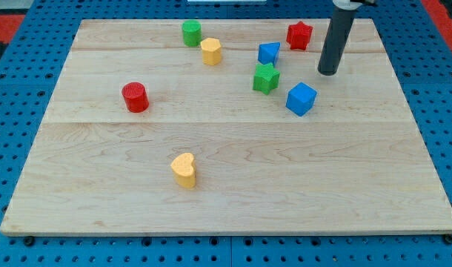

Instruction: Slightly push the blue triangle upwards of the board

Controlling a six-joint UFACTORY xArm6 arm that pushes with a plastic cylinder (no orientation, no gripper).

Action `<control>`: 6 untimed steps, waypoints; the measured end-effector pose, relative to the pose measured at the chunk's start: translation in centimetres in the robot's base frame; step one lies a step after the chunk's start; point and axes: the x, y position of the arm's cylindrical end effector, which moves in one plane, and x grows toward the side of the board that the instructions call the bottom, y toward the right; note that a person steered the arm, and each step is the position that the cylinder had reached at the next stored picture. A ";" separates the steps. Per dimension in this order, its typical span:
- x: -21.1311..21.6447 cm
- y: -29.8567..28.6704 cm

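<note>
The blue triangle (pixel 268 53) lies on the wooden board (pixel 226 185) near the view's top, right of centre. My tip (pixel 327 73) is at the lower end of the dark rod, to the right of the blue triangle and slightly lower in the view, apart from it. The tip stands up and to the right of the blue cube (pixel 301 99) in the view and below-right of the red star (pixel 299 35). It touches no block that I can see.
A green star (pixel 266 78) sits just below the blue triangle. A yellow block (pixel 210 51) and a green cylinder (pixel 191 33) lie to its left. A red cylinder (pixel 135 97) is at the left, a yellow heart (pixel 184 170) lower centre.
</note>
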 end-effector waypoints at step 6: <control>-2.9 -5.7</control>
